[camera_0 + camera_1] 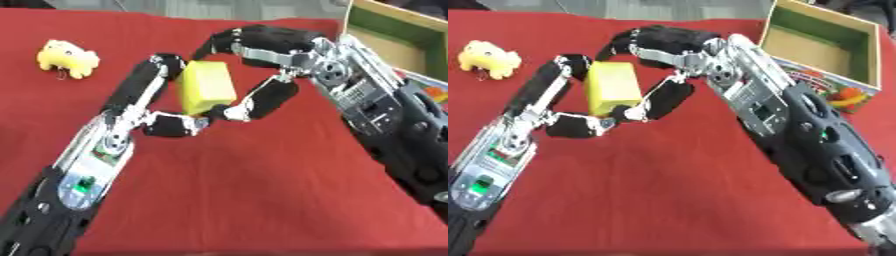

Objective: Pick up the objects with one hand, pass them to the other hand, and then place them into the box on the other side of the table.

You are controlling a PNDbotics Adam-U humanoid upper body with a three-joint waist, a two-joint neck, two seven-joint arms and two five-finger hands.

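Passing a yellow block (208, 86) from hand to hand above the red tablecloth (262, 200), upper centre of the frame. The left hand (157, 107), entering from the lower left, has a finger running up the block's left side and its thumb curled under the lower edge, so it is grasping the block. The right hand (667, 65), entering from the right, arches its fingers over the block's top while its thumb meets the lower right corner; it appears to be closing on the same block.

For a clean transfer, the right hand should probably have opposing contact on two faces before the left hand lets go. The left fingers would best withdraw down and to the left, away from the right thumb. The block should stay level, since a tilt could let it slip onto the cloth.

The open wooden box (824, 47) with a green interior stands at the upper right, well apart from the block. A yellow plush toy (66, 58) lies at the upper left. A colourful picture on the box's front shows no legible writing; no brand or label can be read anywhere.
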